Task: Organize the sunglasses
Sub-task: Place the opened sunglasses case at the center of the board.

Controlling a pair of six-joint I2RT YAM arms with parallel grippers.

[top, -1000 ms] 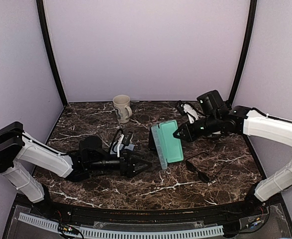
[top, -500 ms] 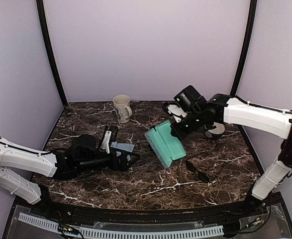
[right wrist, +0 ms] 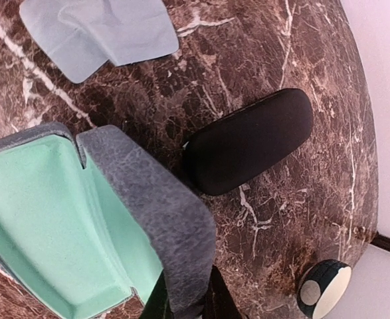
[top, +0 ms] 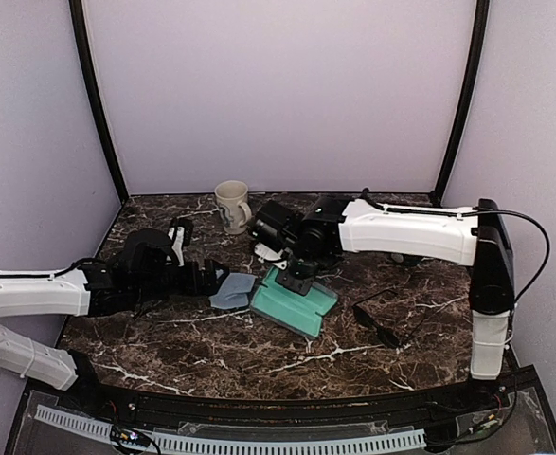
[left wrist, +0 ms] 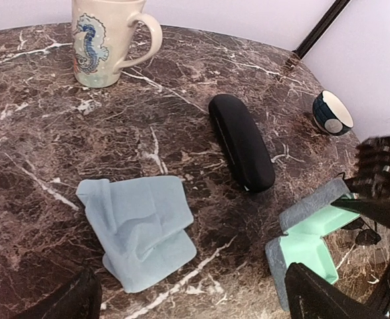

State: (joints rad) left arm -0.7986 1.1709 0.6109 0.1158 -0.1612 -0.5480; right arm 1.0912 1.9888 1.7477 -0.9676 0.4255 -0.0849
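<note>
The right fingers (right wrist: 218,302) are clenched on the grey wall of the grey-blue case (top: 292,301), pinching one edge so that it lies open on the bench (top: 259,351) with its mint lining facing up. The left fingers (left wrist: 314,296) are spread wide with nothing in them, hovering low over a crumpled pale-blue cloth (left wrist: 141,229) just left of that case. One pair of sunglasses (top: 384,327), thin-framed with dark lenses, lies flat on the bench to the right of the open case and well apart from both arms; a dark shape at the right edge of the left wrist view may be one of its lenses, though it is too small to be sure. No second pair shows in any view. A closed black case (left wrist: 241,141) lies behind the open one, with a seahorse mug (left wrist: 105,40) at the back and a small round cup (left wrist: 332,113) off to the right. The pair looks light and delicate: thin arms that would bend or spring under a hard squeeze, and smooth lenses likely to slip and scratch. The bridge, or the frame where an arm meets it, seems the safest place to take hold, closing gently from above, then laying the pair lengthwise into the soft lining.
</note>
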